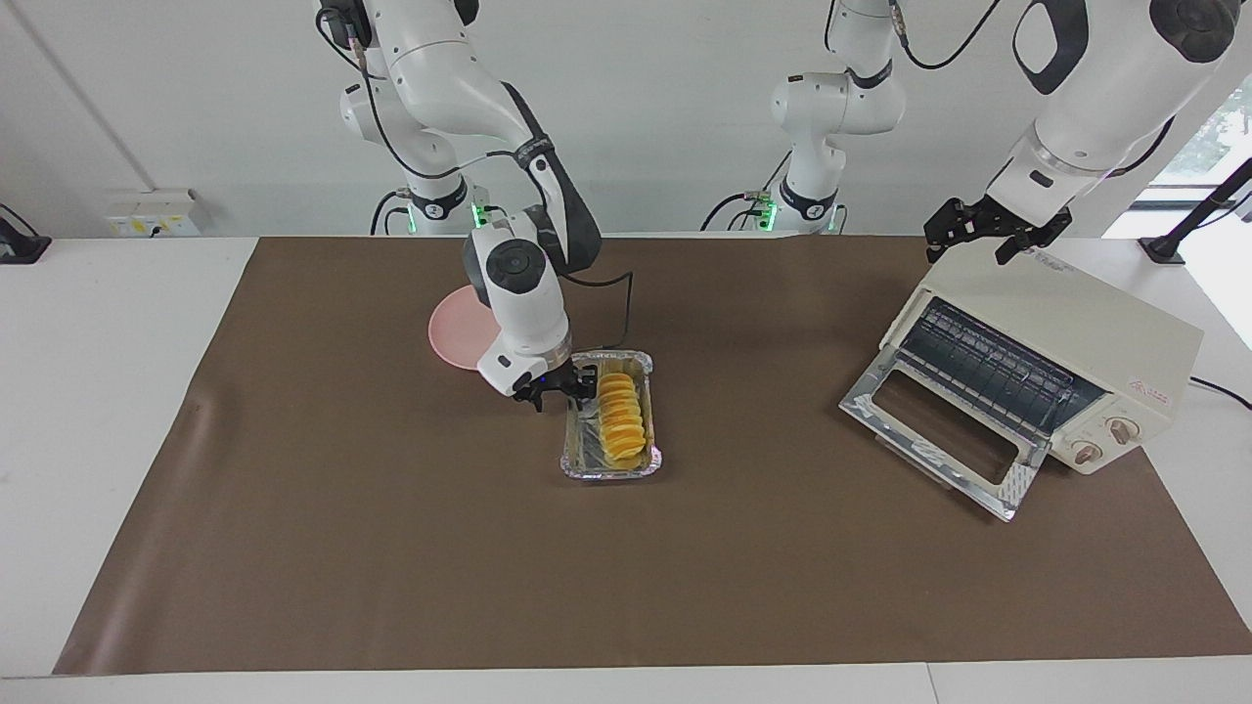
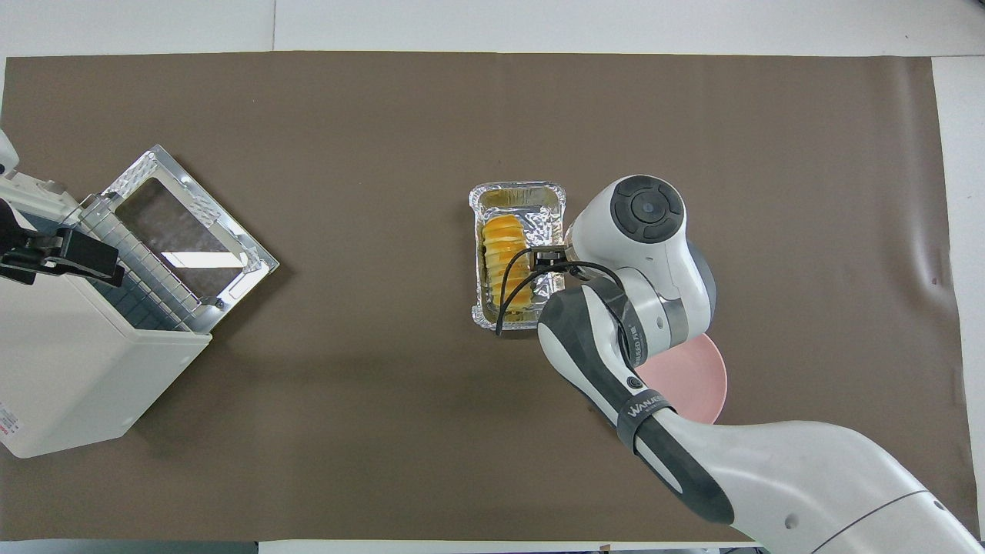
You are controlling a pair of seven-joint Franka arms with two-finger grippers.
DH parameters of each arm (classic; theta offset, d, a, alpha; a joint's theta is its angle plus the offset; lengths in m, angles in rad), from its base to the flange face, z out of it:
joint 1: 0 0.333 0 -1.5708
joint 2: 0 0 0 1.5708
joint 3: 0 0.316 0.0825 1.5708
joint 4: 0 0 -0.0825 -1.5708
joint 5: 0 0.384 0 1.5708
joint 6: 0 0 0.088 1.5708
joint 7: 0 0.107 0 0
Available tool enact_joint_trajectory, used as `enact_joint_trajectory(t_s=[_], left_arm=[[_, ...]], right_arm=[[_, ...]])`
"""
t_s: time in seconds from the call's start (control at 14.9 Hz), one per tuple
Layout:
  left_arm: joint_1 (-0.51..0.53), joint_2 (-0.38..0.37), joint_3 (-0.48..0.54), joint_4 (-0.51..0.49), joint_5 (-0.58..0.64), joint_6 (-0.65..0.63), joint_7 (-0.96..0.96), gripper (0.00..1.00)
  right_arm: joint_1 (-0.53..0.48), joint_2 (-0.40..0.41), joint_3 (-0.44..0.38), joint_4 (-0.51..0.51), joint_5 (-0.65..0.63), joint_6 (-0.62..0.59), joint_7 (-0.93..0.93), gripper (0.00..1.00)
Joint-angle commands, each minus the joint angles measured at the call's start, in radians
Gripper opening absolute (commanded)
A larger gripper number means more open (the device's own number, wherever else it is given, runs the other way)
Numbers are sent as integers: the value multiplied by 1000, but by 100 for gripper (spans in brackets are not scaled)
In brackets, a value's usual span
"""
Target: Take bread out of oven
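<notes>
I have the right hand [image 1: 564, 387] low at the foil tray [image 1: 575, 465], right beside the bread [image 1: 623, 417] lying in it; its fingers are partly open; I cannot tell whether they are moving. The left hand [image 1: 988, 231] waits spread apart over the oven [image 1: 1095, 337], whose door hangs open.

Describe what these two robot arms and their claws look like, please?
Both arms are glossy white with rounded shells, dark grey joint covers and round dark caps. The right gripper and left gripper are small black two-finger claws. A thin black cable loops beside the right arm's wrist, and a dark band on its forearm carries white lettering. Green lights glow at the bases.
</notes>
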Motion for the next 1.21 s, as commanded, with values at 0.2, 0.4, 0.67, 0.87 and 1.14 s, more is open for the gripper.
enact_joint_trajectory(t_s=[0.2,0.4,0.67,0.87,1.14], left_arm=[[0,-31,-9,-35,-15,30,8,100],[-27,-34,-7,-33,-15,25,3,100],[-11,-34,2,-33,-15,24,4,100],[-11,-34,2,-33,-13,24,4,100],[-12,-34,2,-33,-13,24,4,100]], right_arm=[[-9,-30,2,-30,9,41,0,0],[-95,-35,3,50,9,-57,-84,0],[-257,-44,2,136,84,-181,-227,0],[-389,-51,2,102,167,-183,-394,0],[-425,-79,-1,-11,183,-126,-473,0]])
